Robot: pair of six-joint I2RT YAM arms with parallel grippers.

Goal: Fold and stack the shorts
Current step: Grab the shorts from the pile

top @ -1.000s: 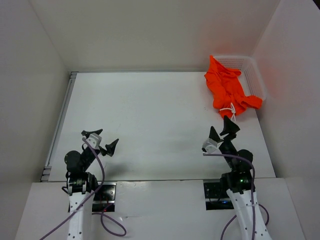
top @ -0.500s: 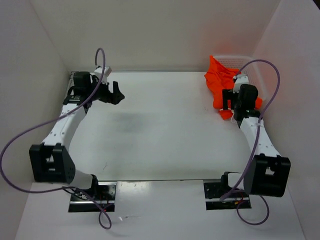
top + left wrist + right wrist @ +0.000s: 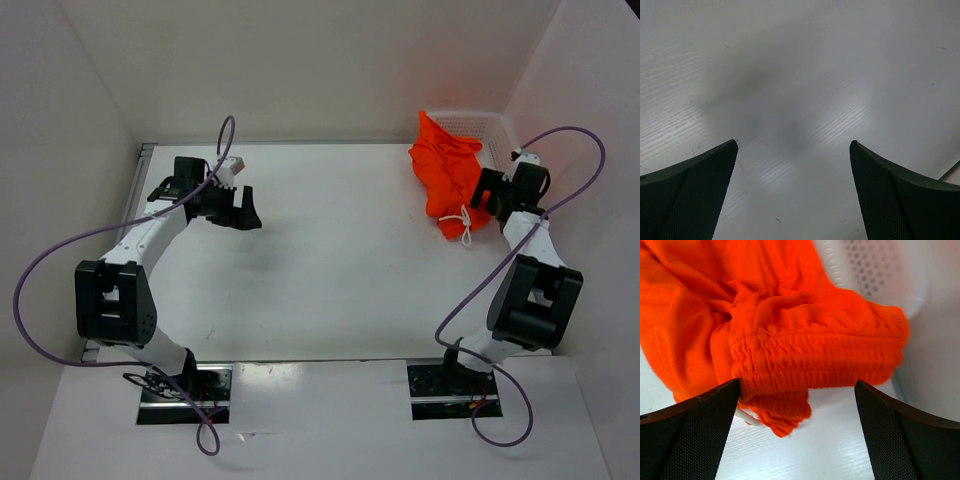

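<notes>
The orange shorts (image 3: 447,172) hang crumpled over the front rim of the white mesh basket (image 3: 492,128) at the back right, with the white drawstring (image 3: 463,222) trailing onto the table. My right gripper (image 3: 490,196) is open just right of the shorts' lower end. In the right wrist view the elastic waistband (image 3: 810,360) lies between the open fingers, just ahead of the gripper (image 3: 797,390). My left gripper (image 3: 243,208) is open and empty over the bare table at the back left; its wrist view shows only the table between the fingers, with the gripper (image 3: 793,145) spread wide.
White walls enclose the table on the left, back and right. The basket stands in the back right corner against the right wall (image 3: 575,180). A metal rail (image 3: 120,240) runs along the table's left edge. Purple cables loop from both arms.
Both arms have stretched from near their bases to the back of the table. The right gripper has gone to the right of the shorts; the left has moved slightly rightward.
</notes>
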